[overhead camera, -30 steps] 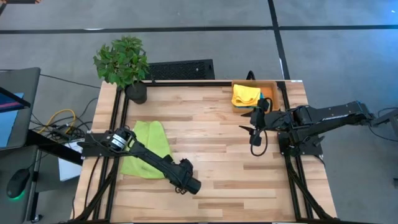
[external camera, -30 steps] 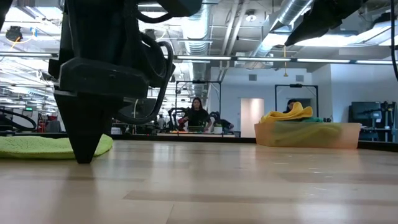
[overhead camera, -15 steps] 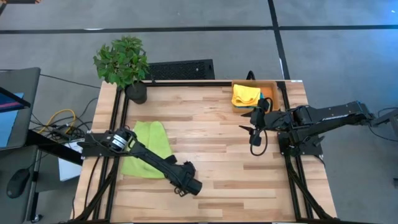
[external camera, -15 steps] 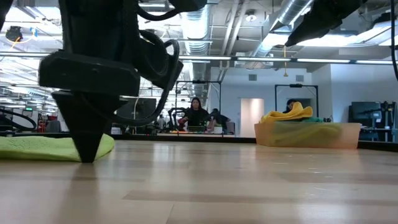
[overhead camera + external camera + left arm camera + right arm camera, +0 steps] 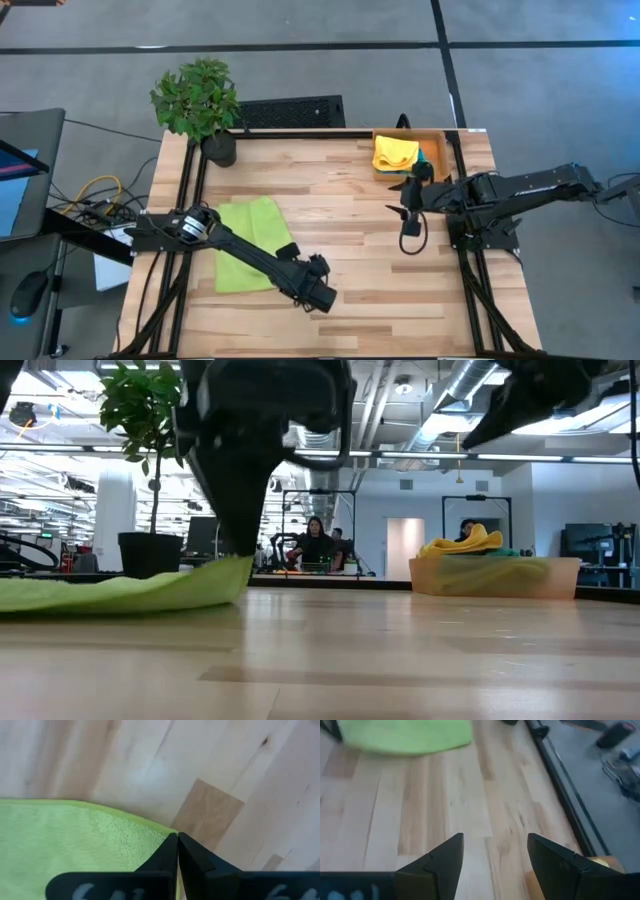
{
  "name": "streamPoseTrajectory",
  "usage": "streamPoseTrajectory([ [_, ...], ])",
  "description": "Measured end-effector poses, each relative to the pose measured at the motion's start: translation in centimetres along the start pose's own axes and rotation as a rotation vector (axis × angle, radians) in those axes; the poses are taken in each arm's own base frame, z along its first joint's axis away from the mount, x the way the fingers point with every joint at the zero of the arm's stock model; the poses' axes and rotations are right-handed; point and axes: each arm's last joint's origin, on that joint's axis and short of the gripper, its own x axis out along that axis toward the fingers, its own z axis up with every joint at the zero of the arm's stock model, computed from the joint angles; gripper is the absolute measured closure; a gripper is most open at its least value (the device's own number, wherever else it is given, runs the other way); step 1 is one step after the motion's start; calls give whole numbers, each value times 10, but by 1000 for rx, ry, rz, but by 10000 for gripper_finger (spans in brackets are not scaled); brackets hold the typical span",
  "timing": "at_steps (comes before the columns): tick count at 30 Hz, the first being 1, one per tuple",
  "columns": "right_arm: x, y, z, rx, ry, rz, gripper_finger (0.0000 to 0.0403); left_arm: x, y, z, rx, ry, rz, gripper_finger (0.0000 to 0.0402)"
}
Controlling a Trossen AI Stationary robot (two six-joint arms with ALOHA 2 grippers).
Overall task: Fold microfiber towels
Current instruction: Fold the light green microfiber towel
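Lime-green towel [image 5: 248, 244] lies flat on the table's left side, its near corner clamped in the left gripper [image 5: 317, 291], cloth stretching back along that arm; right gripper [image 5: 407, 224] hangs open, well apart.

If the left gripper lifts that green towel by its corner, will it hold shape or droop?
Probably droop: the green towel lies thin and limp on the table, sagging away from the corner pinched in the left gripper. It looks light, and its fuzzy pile likely resists slipping.
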Motion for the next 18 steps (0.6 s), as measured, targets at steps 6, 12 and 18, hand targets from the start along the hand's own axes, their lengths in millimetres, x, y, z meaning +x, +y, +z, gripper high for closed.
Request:
streamPoseTrajectory([
  [6,22,14,-11,-167,-23,120,159,-25,2,-1,17,17,30,401],
  [12,55,32,-10,-297,-110,217,159,-56,2,-3,14,12,27,401],
  [18,96,51,-7,-388,-138,215,159,-81,-3,-6,24,-12,-23,401],
])
